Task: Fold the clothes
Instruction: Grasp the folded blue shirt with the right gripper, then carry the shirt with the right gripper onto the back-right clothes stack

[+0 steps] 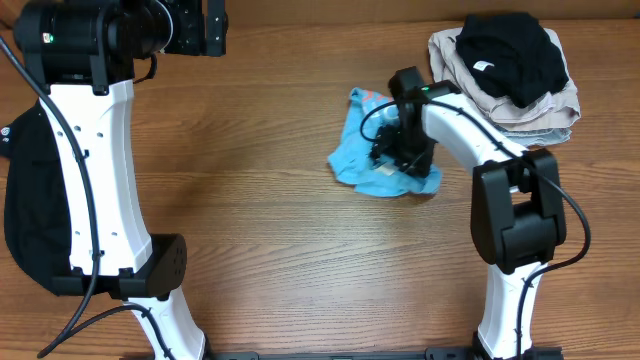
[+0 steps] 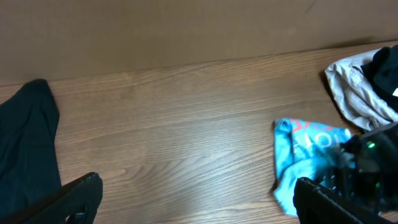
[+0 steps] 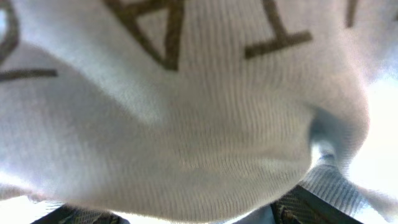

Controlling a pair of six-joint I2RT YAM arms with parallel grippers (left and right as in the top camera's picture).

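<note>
Overhead, the right pincer (image 1: pixel 402 150) is sunk into the crumpled light blue T-shirt (image 1: pixel 352 160) lying mid-surface (image 1: pixel 260 220); whether it grips, I cannot tell. The left pincer (image 2: pixel 199 190) hangs released, well left of the shirt. Best to lift one hem and spread leftward, where there is bare wood; the clothes pile (image 1: pixel 510 90) crowds its right-rear side.

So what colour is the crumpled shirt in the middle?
The shirt is light blue with white and red-orange letters; the left wrist view shows it best.
</note>
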